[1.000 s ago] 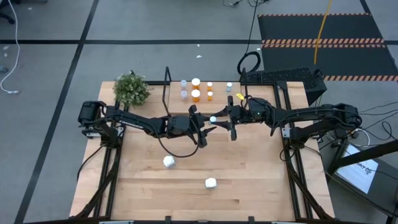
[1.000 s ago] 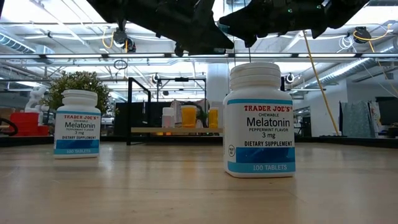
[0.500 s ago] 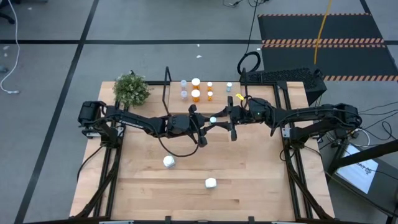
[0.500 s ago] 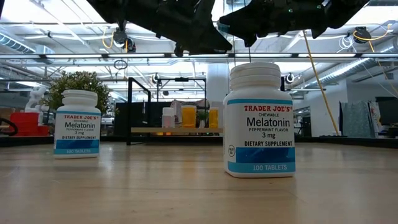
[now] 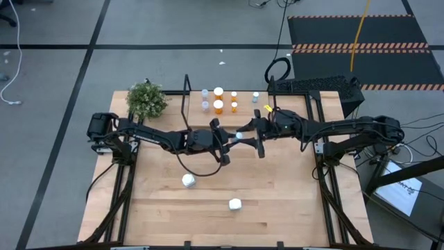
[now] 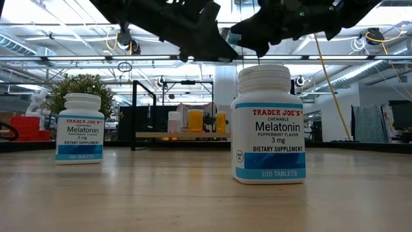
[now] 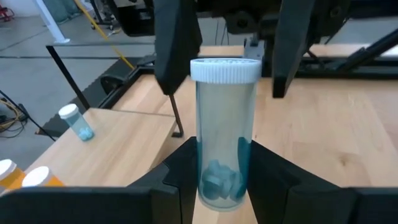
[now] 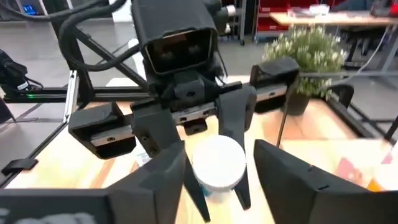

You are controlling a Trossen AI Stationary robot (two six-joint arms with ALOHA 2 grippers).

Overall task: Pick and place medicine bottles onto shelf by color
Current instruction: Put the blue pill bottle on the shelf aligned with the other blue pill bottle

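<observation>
You have a clear, round bottle with a white cap and blue pills at the bottom. It is up in the air over the middle of the table, nearer its back edge. Your left gripper squeezes its lower part. Your right gripper has its fingers spread on both sides of the cap, and I think they don't quite touch it. The shelf is a pale wood board by the back edge, with small orange bottles on it.
</observation>
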